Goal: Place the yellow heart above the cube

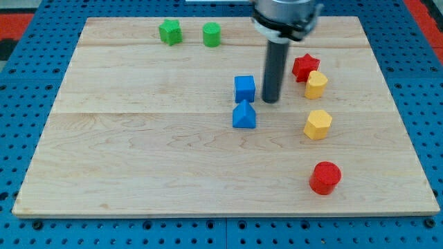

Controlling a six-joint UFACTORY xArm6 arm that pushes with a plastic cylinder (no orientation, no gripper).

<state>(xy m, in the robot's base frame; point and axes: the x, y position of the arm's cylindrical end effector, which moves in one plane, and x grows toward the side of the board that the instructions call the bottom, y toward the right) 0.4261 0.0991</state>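
Observation:
The yellow heart lies right of centre, touching the lower right of a red star. The blue cube sits near the board's middle, to the left of the heart. My tip rests on the board just right of the cube, between it and the heart, close to the cube's right side and clearly apart from the heart. The dark rod rises from the tip toward the view's top.
A blue triangular block sits right below the cube. A yellow hexagon and a red cylinder lie lower right. A green star and a green cylinder are at the top. The wooden board lies on a blue pegboard.

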